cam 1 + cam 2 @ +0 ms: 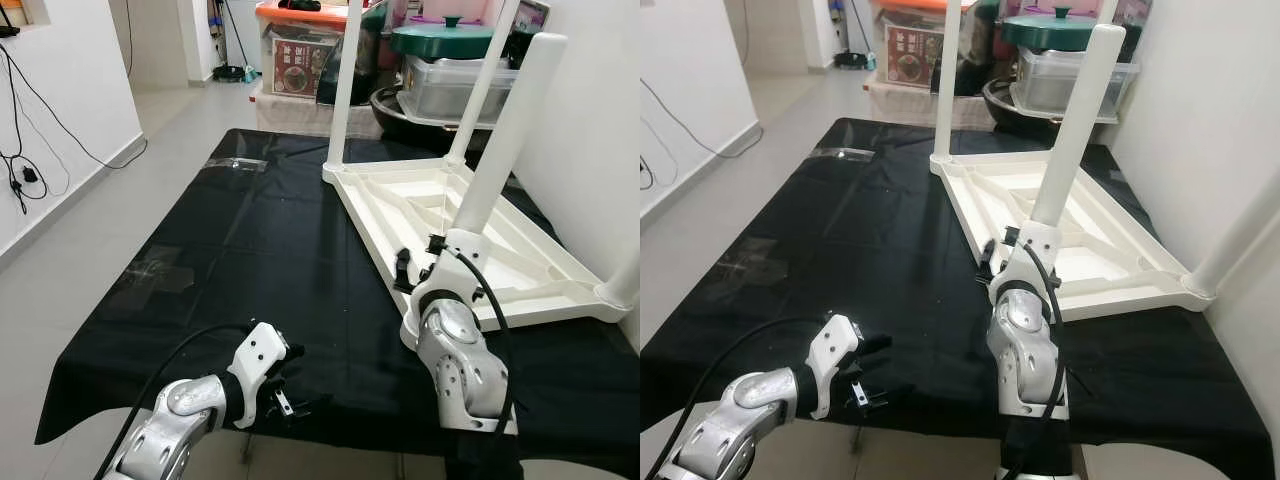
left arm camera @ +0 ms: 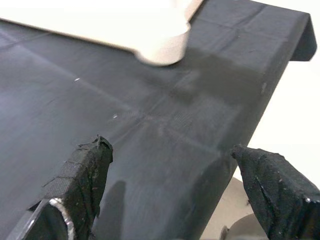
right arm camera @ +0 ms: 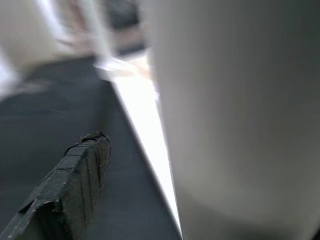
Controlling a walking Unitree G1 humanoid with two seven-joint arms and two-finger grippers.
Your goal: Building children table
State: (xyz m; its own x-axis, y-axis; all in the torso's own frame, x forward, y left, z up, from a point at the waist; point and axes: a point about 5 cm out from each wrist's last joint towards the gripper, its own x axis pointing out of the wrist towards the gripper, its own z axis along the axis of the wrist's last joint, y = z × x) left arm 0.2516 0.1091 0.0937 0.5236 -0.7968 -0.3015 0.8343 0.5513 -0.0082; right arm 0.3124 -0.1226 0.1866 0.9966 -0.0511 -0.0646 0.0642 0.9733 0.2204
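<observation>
The white children's table (image 1: 470, 235) lies upside down on a black cloth (image 1: 250, 250), toward 2 o'clock of it, with its legs pointing up. The right tool (image 1: 415, 270) is at the near corner of the overturned top, set against the base of the nearest leg (image 1: 505, 130), which leans slightly toward 1 o'clock. In the right wrist view that leg (image 3: 240, 115) stands close against the camera with one black finger (image 3: 75, 185) beside it; I cannot tell whether the tool pinches the leg or is spread around it. A second leg (image 1: 344, 85) rises at the far corner at 12 o'clock, a third (image 1: 482, 80) behind the held one, and a fourth (image 1: 625, 275) at 3 o'clock by the wall.

The left tool (image 1: 285, 385) hovers low at 7 o'clock, over the near edge of the cloth, well apart from the children's table. Its fingers (image 2: 85, 175) are spread wide with nothing between them.

Beyond the cloth at 12 o'clock stand storage boxes (image 1: 300, 50) and a green pot lid (image 1: 445, 38) on a clear tub. Cables (image 1: 30, 150) hang on the wall at 9 o'clock.
</observation>
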